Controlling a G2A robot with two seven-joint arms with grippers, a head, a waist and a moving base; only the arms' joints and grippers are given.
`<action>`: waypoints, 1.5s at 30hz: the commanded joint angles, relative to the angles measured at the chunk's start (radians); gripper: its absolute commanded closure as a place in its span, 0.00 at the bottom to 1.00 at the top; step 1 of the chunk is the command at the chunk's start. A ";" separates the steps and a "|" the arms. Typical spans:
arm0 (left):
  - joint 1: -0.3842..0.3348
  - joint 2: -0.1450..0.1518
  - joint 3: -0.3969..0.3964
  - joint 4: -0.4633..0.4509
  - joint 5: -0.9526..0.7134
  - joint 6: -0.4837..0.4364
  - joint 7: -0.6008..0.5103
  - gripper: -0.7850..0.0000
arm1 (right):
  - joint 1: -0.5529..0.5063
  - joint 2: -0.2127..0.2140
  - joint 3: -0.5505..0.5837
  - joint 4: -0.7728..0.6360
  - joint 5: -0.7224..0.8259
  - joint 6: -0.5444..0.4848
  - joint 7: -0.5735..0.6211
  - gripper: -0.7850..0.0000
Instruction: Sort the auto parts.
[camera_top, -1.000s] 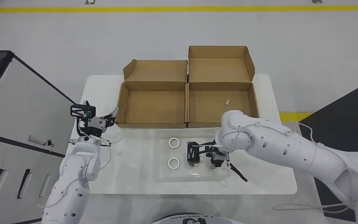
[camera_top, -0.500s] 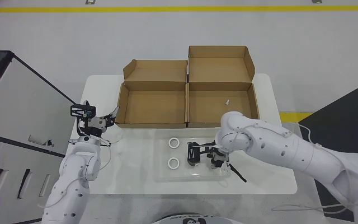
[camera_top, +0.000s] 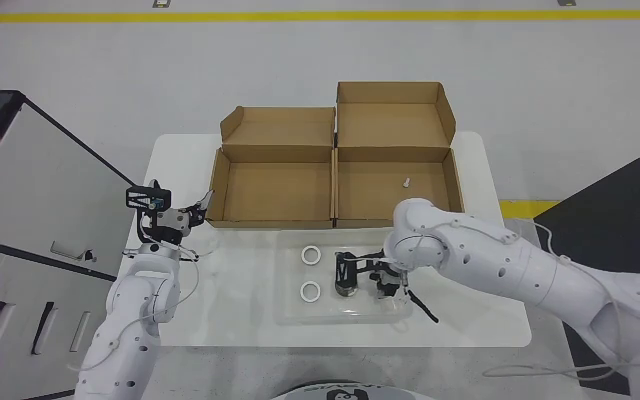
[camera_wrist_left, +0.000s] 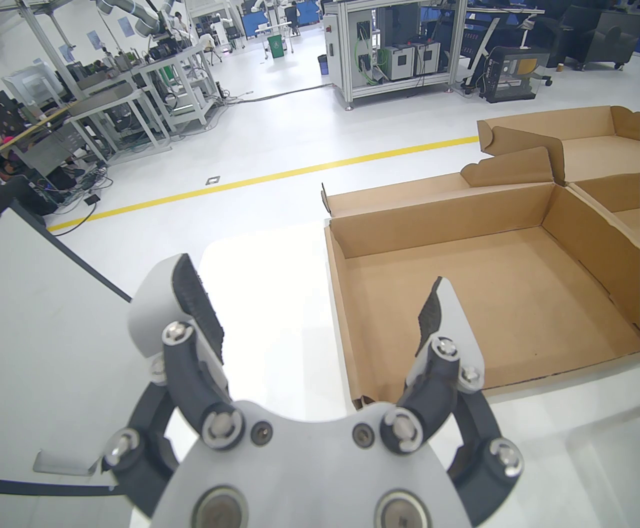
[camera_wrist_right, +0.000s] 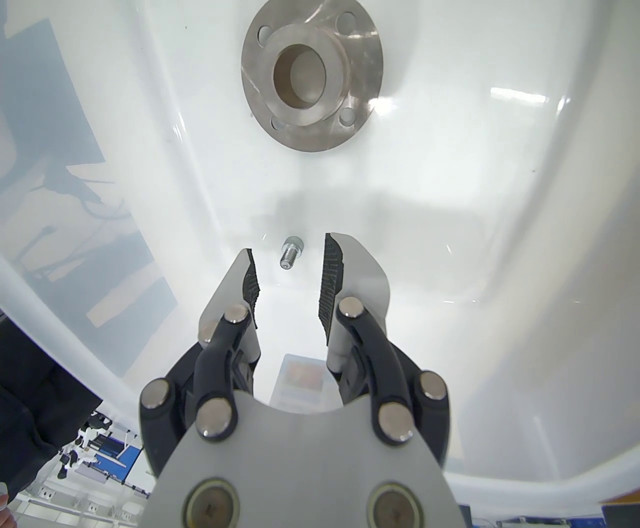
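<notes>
My right gripper (camera_wrist_right: 289, 250) stands open low inside a white tray (camera_wrist_right: 500, 210). A small silver bolt (camera_wrist_right: 288, 252) lies on the tray floor right at its fingertips, between the two pads. Just beyond it rests a round metal flange (camera_wrist_right: 312, 75) with several bolt holes. From above, the right gripper (camera_top: 343, 272) sits at the right end of the tray (camera_top: 300, 312), with two white rings (camera_top: 311, 255) (camera_top: 311, 292) to one side. My left gripper (camera_wrist_left: 310, 285) is open with nothing in it, held beside the left cardboard box (camera_wrist_left: 475, 300).
Two open cardboard boxes (camera_top: 277, 190) (camera_top: 395, 190) stand side by side at the back of the table. The right one holds a small bolt (camera_top: 406, 183). The left gripper (camera_top: 185, 215) hovers near the table's left edge.
The right gripper has shifted slightly within the tray near the bolt. The left arm has not moved.
</notes>
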 joint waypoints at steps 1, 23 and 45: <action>0.000 0.000 0.000 0.000 0.000 0.000 0.000 0.00 | -0.001 -0.002 0.000 0.000 0.003 0.002 0.002 0.61; 0.000 0.000 0.000 0.000 0.000 0.000 0.000 0.00 | -0.020 -0.008 0.000 0.012 -0.003 0.020 0.020 0.67; 0.000 0.000 0.000 0.000 0.000 0.000 0.000 0.00 | -0.004 0.001 0.000 -0.003 0.012 0.028 0.028 1.00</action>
